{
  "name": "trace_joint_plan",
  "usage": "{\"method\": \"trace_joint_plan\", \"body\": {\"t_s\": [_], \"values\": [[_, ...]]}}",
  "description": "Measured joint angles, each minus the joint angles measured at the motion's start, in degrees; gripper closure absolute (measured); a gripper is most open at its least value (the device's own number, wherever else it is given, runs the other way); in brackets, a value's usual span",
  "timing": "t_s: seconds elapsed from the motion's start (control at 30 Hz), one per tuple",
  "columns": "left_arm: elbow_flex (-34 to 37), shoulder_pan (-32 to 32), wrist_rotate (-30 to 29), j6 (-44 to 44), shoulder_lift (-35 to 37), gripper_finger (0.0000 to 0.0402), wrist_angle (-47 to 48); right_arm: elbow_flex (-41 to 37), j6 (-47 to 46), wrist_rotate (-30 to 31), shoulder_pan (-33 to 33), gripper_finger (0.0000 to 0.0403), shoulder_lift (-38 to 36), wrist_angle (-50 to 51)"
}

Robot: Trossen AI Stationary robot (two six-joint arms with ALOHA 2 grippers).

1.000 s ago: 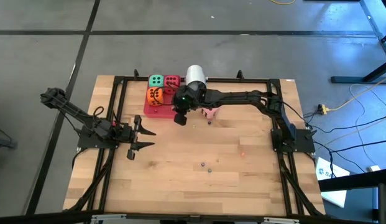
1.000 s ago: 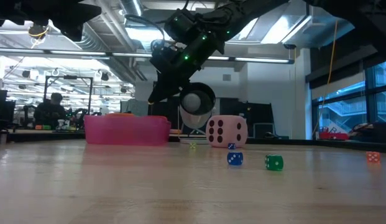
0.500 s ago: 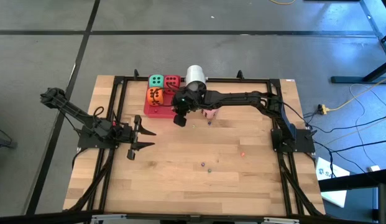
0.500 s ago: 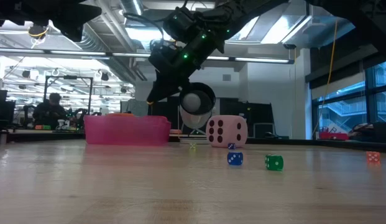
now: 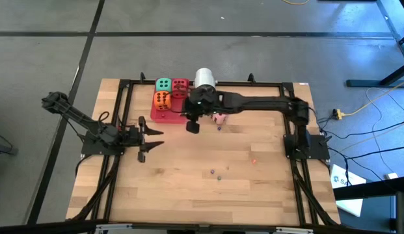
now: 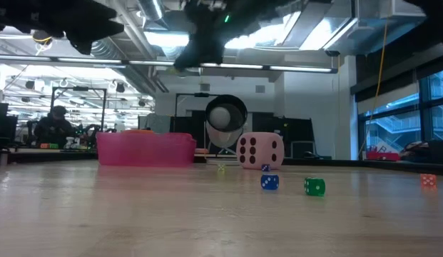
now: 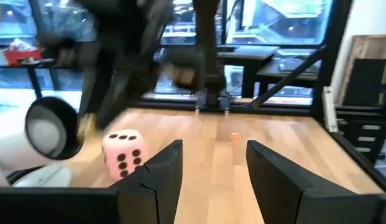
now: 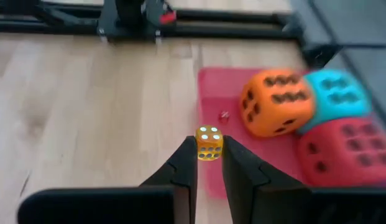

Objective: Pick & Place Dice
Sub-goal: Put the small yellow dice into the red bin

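Higher than before, right gripper (image 8: 208,163) near pink tray (image 5: 164,116).

Four big dice: green (image 5: 162,84), red (image 5: 179,84), orange (image 5: 162,99), pink (image 6: 260,151). At least five tiny dice: blue (image 6: 270,182), green (image 6: 314,187), orange (image 6: 428,180), yellow (image 8: 209,143), red (image 8: 224,116). One white cylinder (image 5: 203,77), one pink tray (image 6: 144,150).

Our two dark, slim jointed arms

We see matte black links on both the left arm (image 5: 78,120) and the right arm (image 5: 254,102), black cables along their bases, and each tool (image 7: 208,171) (image 8: 208,168) made of two flat, tapered black fingers.
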State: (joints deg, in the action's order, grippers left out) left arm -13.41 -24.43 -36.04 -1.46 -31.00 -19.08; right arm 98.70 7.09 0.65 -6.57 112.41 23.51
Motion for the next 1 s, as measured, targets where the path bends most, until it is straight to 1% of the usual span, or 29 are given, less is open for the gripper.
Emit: {"method": "trace_joint_plan", "body": {"t_s": [0.17,0.23,0.27,0.33,0.5,0.6,0.67,0.77,0.87,1.0], "values": [[0.0,4.0,0.0,-3.3,-3.2,0.0233,0.0,-0.6,2.0,-0.1,1.1,0.0351,-5.8,-1.0],[0.0,5.9,1.1,-5.0,-4.7,0.0233,0.0,-3.1,2.0,0.0,1.5,0.0351,-8.2,-1.7],[0.0,7.0,2.1,-5.6,-5.5,0.0233,-0.1,-4.7,1.9,0.0,1.6,0.0351,-9.3,-3.7],[0.0,8.9,5.1,-6.6,-7.1,0.0233,-1.2,-9.4,0.9,0.0,1.6,0.0351,-12.4,-7.1],[-0.1,13.4,11.7,-7.0,-11.0,0.0233,-9.4,-24.0,-1.8,-0.7,1.6,0.0351,-19.9,-22.2],[-0.1,16.5,14.7,-9.8,-13.5,0.0233,-13.7,-32.6,-2.0,-1.4,2.6,0.0351,-22.5,-31.8],[-0.1,18.9,16.7,-13.4,-15.6,0.0233,-15.0,-37.0,-0.8,1.0,4.3,0.0351,-23.2,-35.7],[-0.1,23.1,20.7,-19.4,-19.6,0.0233,-16.9,-41.4,3.5,6.2,7.6,0.0351,-22.9,-41.0],[-0.4,27.2,25.7,-24.5,-24.2,0.0233,-19.8,-43.8,7.3,10.0,10.7,0.0351,-22.6,-44.5],[-2.2,30.7,33.1,-29.1,-30.9,0.0224,-27.9,-45.0,10.1,12.1,12.8,0.0351,-22.6,-46.0]]}}
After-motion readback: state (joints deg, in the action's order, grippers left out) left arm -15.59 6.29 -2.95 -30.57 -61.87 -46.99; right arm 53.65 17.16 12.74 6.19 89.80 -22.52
